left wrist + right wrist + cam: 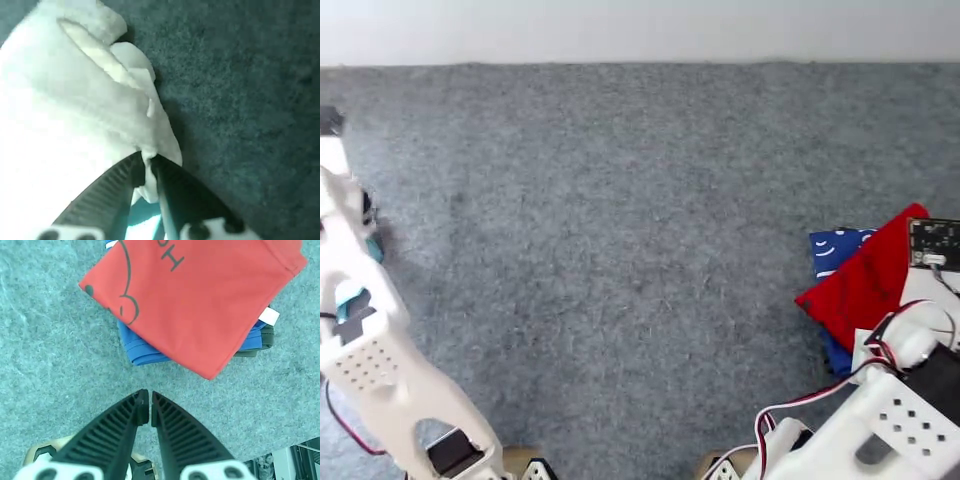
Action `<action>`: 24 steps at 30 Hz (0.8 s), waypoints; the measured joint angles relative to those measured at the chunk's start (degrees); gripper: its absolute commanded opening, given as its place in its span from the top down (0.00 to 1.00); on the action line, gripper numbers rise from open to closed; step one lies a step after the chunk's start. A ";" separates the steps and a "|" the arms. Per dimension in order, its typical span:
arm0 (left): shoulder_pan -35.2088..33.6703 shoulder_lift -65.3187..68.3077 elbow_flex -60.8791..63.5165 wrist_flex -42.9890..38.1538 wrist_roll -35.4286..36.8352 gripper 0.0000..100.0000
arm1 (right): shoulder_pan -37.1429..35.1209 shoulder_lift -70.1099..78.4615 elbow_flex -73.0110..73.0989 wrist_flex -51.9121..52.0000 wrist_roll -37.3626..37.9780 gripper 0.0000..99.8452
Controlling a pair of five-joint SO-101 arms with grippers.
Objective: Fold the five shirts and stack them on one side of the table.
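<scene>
A folded red shirt [870, 280] tops a stack at the table's right side, over a blue shirt [835, 245]. In the right wrist view the red shirt [200, 300] lies on the blue shirt [145, 347] and a dark one [267, 337] beneath. My right gripper [150, 396] is shut with nothing in it, just short of the stack over bare grey cover. A crumpled white shirt [75, 100] is pinched at its edge by my left gripper [147, 162], which is shut on it. The left arm [360, 330] stands along the table's left edge.
The table wears a grey felt-like cover [640, 220] that stretches wide between the two arms. The right arm's body [900, 410] with its red and white wires overlaps the near corner of the stack. A pale wall runs along the far edge.
</scene>
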 measured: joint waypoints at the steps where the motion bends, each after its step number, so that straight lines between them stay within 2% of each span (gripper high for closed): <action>1: 0.35 -1.76 -1.93 1.14 1.14 0.99 | 0.00 0.00 0.00 0.00 0.00 0.97; 6: 4.75 -11.16 -11.25 7.47 6.59 0.99 | 0.00 0.00 0.00 0.00 0.00 0.97; 10: 12.40 -18.73 -17.32 11.25 9.05 0.99 | 0.00 0.00 0.00 0.00 0.00 0.97; 17: 34.46 -27.96 -24.18 14.86 9.93 0.99 | -0.09 0.00 0.00 0.00 0.00 0.97; 20: 44.66 -29.19 -24.62 15.38 9.93 0.99 | -0.09 0.00 0.00 0.00 0.00 0.97; 24: 54.86 -29.27 -21.71 17.14 9.93 0.99 | -0.09 0.00 0.00 0.00 0.00 0.97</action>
